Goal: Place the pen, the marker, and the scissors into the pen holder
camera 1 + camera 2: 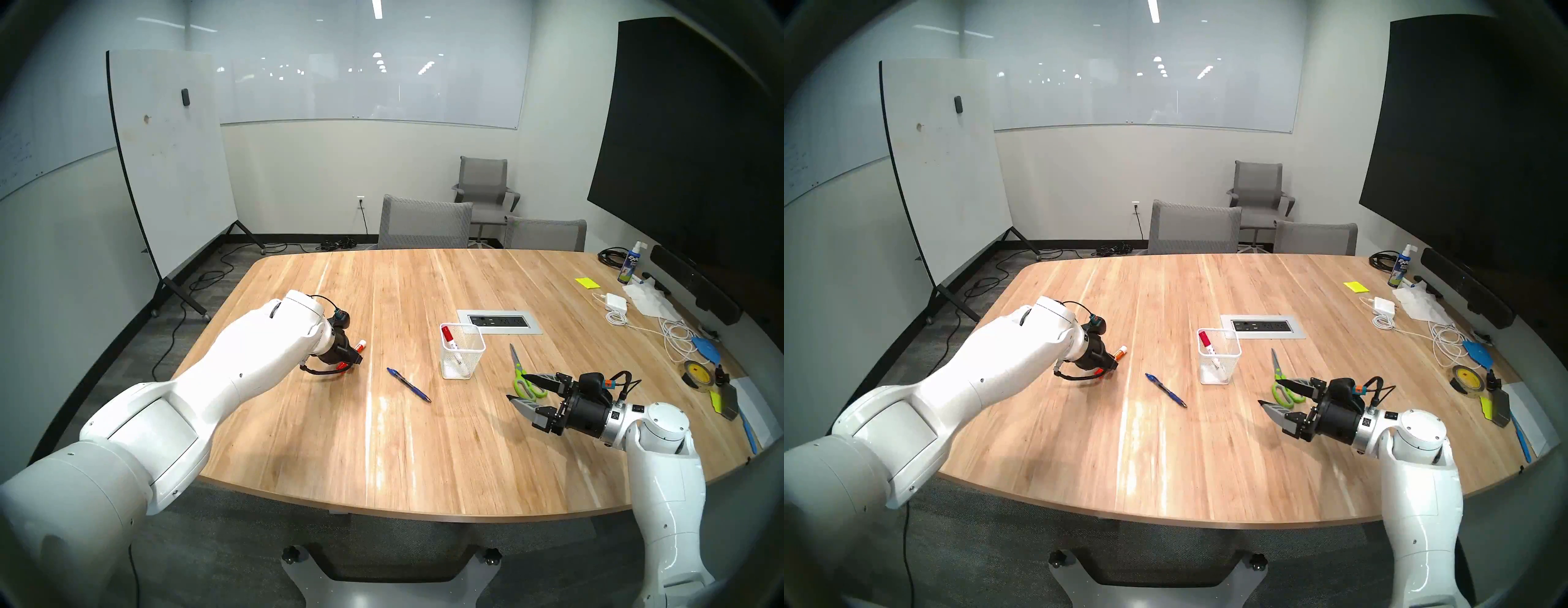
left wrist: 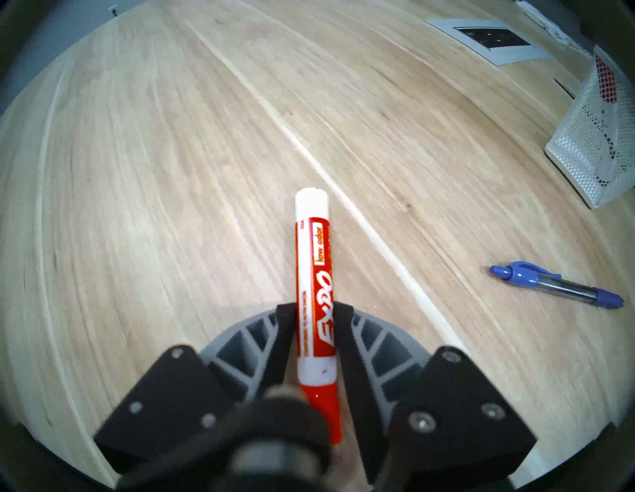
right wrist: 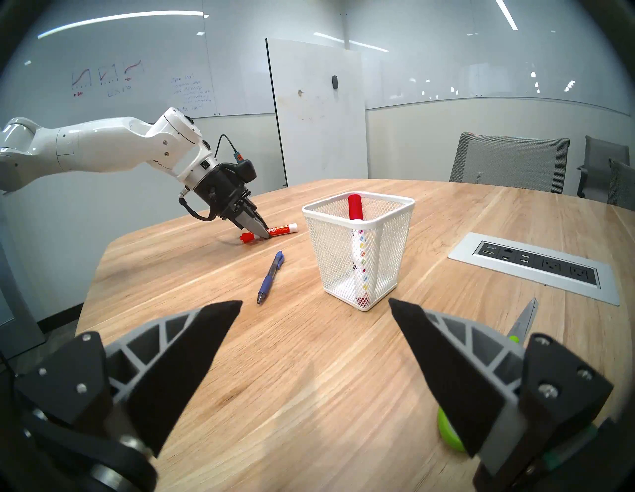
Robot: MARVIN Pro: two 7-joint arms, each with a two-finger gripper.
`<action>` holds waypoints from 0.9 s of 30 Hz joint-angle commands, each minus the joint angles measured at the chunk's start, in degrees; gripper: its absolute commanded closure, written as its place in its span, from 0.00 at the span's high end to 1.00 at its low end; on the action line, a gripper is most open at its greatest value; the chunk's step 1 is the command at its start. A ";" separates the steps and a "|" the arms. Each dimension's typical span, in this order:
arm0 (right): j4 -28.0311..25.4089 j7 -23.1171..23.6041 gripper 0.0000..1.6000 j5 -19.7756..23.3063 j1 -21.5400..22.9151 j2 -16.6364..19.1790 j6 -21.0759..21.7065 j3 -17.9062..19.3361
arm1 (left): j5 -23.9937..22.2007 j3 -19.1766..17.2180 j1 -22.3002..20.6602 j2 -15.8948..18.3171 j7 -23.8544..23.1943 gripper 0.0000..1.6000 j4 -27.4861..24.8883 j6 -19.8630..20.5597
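- An office meeting room.
- A large wooden table (image 1: 424,424) fills the middle, with a power and data socket panel (image 1: 499,321) set into its top.
- Grey mesh chairs (image 1: 424,223) stand at its far edge.
- A glass whiteboard (image 1: 369,63) covers the back wall; a rolling whiteboard (image 1: 169,161) stands at the left.
- A big dark screen (image 1: 695,140) hangs on the right wall.
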 commanded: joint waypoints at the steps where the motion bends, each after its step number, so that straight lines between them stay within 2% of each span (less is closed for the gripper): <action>1: -0.86 -0.08 1.00 0.27 0.65 -0.16 0.10 0.05 | 0.04 0.01 -0.60 -0.65 -0.07 0.47 0.17 0.19; 7: -0.86 -0.02 1.00 0.19 0.68 -0.22 0.11 0.11 | 0.52 0.12 -0.65 -0.88 -0.40 0.69 0.27 -0.10; 10: -0.86 0.01 1.00 0.14 0.69 -0.26 0.12 0.14 | 0.79 0.14 -0.78 -1.02 -0.53 0.86 0.30 -0.08; 16: -0.86 0.08 1.00 0.05 0.72 -0.32 0.13 0.21 | 1.57 0.45 -1.83 -1.76 -1.18 0.95 2.49 -0.53; 27: -0.85 0.21 1.00 -0.12 0.78 -0.45 0.14 0.34 | 3.42 2.45 -6.09 -5.91 -4.13 0.97 13.43 -4.38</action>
